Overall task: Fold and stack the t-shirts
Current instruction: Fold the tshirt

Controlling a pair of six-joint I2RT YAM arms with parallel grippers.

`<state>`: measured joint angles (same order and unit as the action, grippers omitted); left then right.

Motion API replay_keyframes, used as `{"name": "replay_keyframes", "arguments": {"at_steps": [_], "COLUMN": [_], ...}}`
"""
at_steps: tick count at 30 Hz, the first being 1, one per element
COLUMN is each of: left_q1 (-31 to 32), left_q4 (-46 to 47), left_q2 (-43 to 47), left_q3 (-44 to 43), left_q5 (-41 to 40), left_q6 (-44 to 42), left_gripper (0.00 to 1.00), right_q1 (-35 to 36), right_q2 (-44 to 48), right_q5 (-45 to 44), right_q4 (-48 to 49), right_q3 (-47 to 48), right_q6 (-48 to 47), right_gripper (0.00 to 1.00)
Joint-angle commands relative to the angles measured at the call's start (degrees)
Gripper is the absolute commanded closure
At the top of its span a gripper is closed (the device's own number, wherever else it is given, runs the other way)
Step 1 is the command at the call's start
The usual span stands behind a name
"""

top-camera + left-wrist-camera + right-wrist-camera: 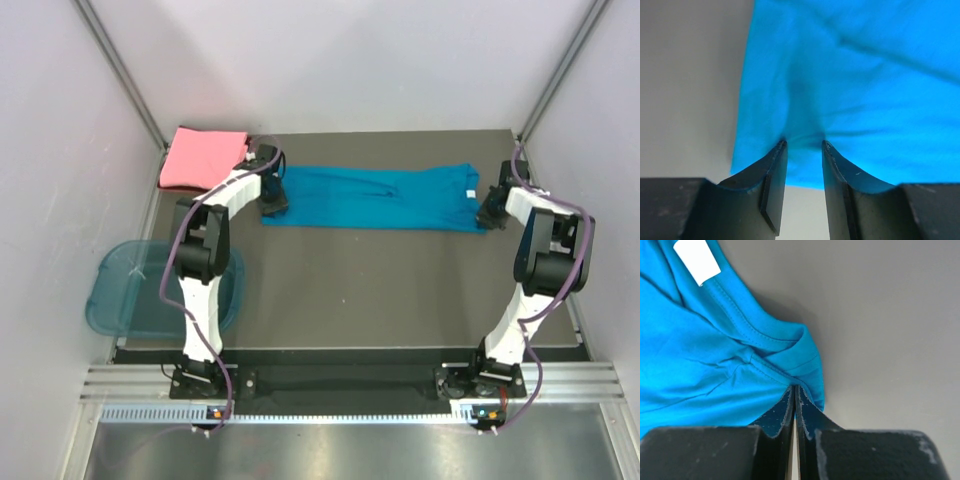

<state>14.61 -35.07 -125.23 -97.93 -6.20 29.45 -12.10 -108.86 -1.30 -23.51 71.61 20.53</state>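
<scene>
1. Dark grey table [400,290] inside white walls [350,60]. Arm bases sit at the near edge, and a blue plastic tub [120,300] hangs off the near-left side.
2. The teal shirt [380,198] lies past mid-table, already folded into a narrow strip with an arm at each end.
3. Left gripper [804,145]: jaws part-way apart, tips on the strip's left end, cloth puckered between them. Can't tell if it actually has hold.
4. Right gripper [794,388]: jaws closed, pinching the folded cloth at the right end, next to the collar.
5. Likely step: the crosswise fold, bringing one end over the other.
6. To do it well, get a sure pinch on the left end first and lift both ends level. Keep the strip lightly taut so the layers don't slide, and lay edge on edge.
7. Long axis runs left-right, parallel to the near edge. The neck points right, where the white label [696,260] shows, and the hem points left.
8. The pink shirt [203,158] sits folded at the far-left corner, just beyond the left arm. It's the likely base for the stack.
</scene>
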Motion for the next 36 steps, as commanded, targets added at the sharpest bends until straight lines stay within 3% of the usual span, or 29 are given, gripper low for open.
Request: {"name": "replay_keyframes", "arguments": {"at_steps": [1, 8, 18, 22, 31, 36], "left_q1": [-0.5, -0.2, 0.3, 0.5, 0.2, 0.1], "left_q4": [-1.8, -0.9, -1.5, -4.9, -4.9, -4.4], "left_q2": [5.6, 13.2, 7.8, 5.9, 5.7, 7.4], "left_q3": [5.5, 6.4, 5.2, 4.1, 6.7, 6.3], "left_q5": [1.2, 5.9, 5.5, 1.8, -3.7, -1.2], "left_q6": [1.5, 0.2, -6.6, -8.2, -8.4, -9.4], "left_gripper": [0.6, 0.57, 0.58, 0.58, 0.57, 0.55], "right_q1": [-2.1, -2.9, -2.1, 0.1, 1.8, 1.9], "right_q2": [-1.9, -1.9, 5.9, 7.7, 10.4, 11.9], "right_q5": [-5.9, -4.3, 11.9, 15.6, 20.0, 20.6], "right_q4": [-1.6, -3.3, -1.4, 1.9, 6.3, 5.1], "right_q3": [3.2, 6.3, 4.3, -1.2, -5.3, -5.1], "right_q6": [-2.4, -2.4, 1.9, 3.3, 4.2, 3.1], "right_gripper": [1.0, 1.0, 0.91, 0.87, 0.86, 0.86]}}
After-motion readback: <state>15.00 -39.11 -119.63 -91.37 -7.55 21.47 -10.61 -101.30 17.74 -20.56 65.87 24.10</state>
